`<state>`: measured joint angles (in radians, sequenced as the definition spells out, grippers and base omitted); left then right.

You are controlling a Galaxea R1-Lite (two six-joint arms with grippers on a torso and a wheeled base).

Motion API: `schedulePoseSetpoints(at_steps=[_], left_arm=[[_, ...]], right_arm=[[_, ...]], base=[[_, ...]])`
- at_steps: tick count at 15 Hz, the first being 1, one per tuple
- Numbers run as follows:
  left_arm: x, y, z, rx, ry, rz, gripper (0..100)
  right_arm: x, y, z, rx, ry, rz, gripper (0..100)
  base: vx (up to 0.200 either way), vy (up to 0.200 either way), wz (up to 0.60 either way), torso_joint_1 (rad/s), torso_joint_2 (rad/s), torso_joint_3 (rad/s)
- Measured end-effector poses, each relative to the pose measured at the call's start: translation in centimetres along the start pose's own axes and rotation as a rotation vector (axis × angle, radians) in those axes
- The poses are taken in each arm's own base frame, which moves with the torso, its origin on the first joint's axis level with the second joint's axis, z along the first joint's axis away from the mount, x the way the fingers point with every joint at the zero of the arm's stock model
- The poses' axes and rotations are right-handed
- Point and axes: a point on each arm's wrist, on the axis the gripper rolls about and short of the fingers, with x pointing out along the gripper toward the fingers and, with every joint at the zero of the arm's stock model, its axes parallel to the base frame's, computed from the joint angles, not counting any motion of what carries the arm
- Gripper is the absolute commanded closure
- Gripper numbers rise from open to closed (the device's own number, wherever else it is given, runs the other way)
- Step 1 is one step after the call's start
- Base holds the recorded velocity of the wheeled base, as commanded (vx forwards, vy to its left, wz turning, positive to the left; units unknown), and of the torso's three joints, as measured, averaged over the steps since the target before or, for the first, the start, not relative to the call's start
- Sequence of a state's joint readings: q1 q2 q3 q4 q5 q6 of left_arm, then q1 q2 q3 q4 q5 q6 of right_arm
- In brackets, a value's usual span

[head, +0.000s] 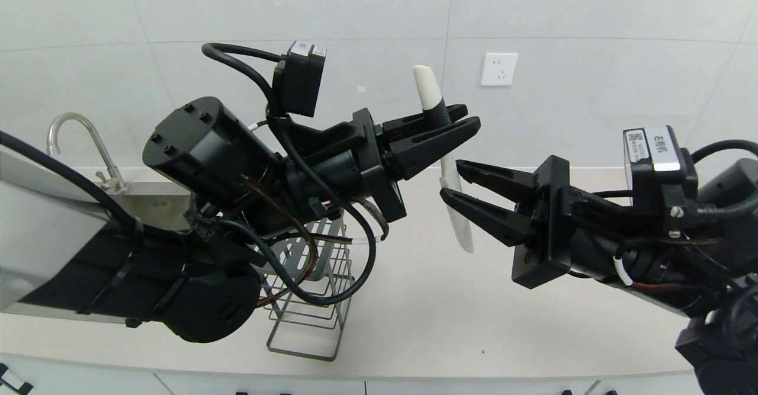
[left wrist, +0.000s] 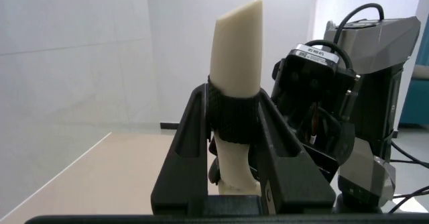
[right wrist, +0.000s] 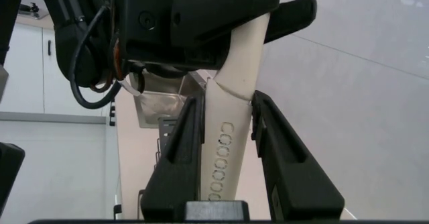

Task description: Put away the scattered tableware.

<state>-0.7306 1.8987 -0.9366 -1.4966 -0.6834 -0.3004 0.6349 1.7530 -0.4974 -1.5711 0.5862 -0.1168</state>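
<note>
White knife (head: 459, 224) handover in progress
Left gripper (head: 468, 120) jaws clamped on handle; right gripper (head: 451, 178) jaws apart astride blade; next: release right, keep hold with left

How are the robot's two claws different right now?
The left gripper is shut on the white utensil, at its black band; the right gripper is open, straddling its lower part. The left gripper is higher, the right gripper lower. Both are black and meet at the same utensil.
</note>
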Motion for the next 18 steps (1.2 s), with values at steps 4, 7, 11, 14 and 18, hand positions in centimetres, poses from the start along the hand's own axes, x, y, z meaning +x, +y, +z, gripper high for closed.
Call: schedulePoseSetpoints(at_steps=[4, 7, 11, 14, 18], left_arm=[[-0.2, 0.3, 0.0, 0.002, -0.002, 0.027, 100], [-0.6, 0.6, -0.1, 0.005, -0.001, 0.059, 100], [-0.9, 0.5, 0.2, 0.016, -0.004, 0.07, 100], [-2.4, 0.6, 1.1, 0.048, 0.005, 0.107, 100], [-5.3, -0.7, 2.0, 0.073, 0.037, 0.157, 100]], right_arm=[[-0.6, 0.4, -0.6, 0.022, 0.033, -0.001, 0], [-2.8, 1.1, -0.1, 0.032, 0.065, -0.031, 0], [-8.9, 1.9, 1.6, 0.002, 0.118, -0.169, 0], [-12.9, 3.1, 3.4, -0.055, 0.115, -0.283, 0], [-16.6, 5.3, 7.0, -0.211, 0.043, -0.421, 0]], base=[[0.0, 0.0, 0.0, 0.0, 0.0, 0.0], [0.0, 0.0, 0.0, 0.0, 0.0, 0.0], [0.0, 0.0, 0.0, 0.0, 0.0, 0.0], [0.0, 0.0, 0.0, 0.0, 0.0, 0.0], [0.0, 0.0, 0.0, 0.0, 0.0, 0.0]])
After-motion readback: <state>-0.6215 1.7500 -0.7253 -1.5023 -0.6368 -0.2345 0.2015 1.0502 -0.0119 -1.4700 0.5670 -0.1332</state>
